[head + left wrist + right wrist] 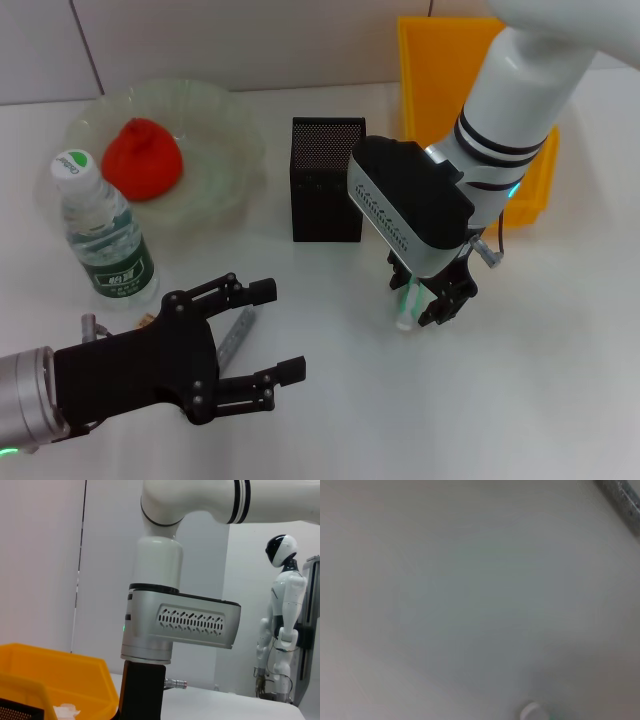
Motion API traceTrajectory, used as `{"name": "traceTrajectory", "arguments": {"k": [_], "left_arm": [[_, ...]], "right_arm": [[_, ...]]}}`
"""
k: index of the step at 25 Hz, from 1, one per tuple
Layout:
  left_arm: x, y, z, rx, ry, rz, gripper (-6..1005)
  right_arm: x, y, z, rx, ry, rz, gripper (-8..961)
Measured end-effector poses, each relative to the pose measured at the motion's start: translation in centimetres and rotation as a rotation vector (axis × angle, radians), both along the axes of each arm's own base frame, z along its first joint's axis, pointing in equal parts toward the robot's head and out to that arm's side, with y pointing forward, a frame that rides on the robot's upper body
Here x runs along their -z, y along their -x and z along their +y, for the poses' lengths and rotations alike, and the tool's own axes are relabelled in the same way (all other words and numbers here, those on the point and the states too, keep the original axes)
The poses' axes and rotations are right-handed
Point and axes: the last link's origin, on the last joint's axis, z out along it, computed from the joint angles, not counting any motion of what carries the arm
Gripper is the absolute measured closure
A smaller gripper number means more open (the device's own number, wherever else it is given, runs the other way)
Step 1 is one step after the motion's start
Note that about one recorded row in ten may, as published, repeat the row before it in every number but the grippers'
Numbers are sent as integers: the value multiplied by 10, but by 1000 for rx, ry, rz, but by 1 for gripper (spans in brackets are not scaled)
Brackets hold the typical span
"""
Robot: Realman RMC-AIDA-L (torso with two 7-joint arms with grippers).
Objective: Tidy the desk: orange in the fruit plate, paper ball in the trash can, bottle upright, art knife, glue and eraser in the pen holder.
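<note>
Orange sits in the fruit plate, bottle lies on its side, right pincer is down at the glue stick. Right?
One error: the bottle stands upright beside the fruit plate, as the head view shows. The orange is in the plate, and the right pincer is down at the glue stick.

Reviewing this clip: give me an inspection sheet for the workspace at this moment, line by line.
Surface: white desk.
Job's things: orange in the fruit plate; bottle upright; art knife flat on the desk; glue at the right gripper; black mesh pen holder; yellow trash can with white paper inside in the left wrist view; eraser not seen.
Clutter: small object by the bottle's base, unclear.
Grippers: left gripper open above the art knife; right gripper closing on the glue.
Cables: short one at the right wrist.
Surroundings: white wall; humanoid robot standing behind.
</note>
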Motion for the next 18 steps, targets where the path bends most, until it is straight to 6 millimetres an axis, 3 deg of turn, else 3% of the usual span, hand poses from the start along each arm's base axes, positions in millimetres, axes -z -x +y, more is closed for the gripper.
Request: {"name": "traceTrajectory", "arguments": {"k": [18], "left_arm": [[0,-1,1,1,-2,-1,151]], "right_arm": [[3,-3,1,-7,-26,-9,461]]}}
